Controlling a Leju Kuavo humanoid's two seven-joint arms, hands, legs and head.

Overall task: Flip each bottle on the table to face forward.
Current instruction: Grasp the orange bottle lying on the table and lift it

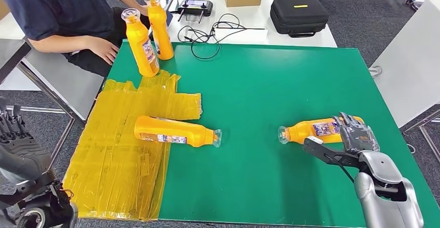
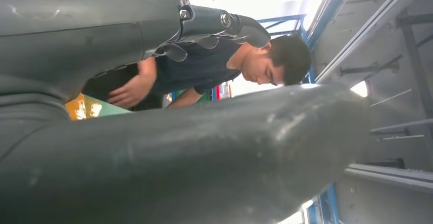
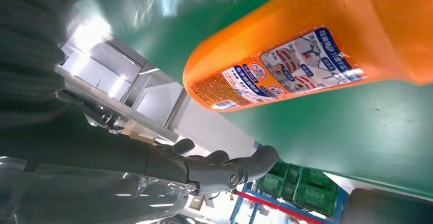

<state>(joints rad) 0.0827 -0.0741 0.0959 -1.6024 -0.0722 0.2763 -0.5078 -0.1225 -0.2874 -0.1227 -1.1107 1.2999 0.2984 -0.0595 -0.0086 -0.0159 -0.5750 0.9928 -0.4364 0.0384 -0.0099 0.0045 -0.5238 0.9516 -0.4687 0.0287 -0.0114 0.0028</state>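
Green table | right hand fingers spread over lying bottle | left hand released

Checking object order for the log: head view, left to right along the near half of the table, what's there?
Left hand → yellow taped patch → lying bottle on the patch edge → lying bottle on the green → right hand, at that bottle's base.

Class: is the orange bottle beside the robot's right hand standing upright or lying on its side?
Lying on its side: the orange bottle rests lengthwise on the green table, neck pointing sideways.
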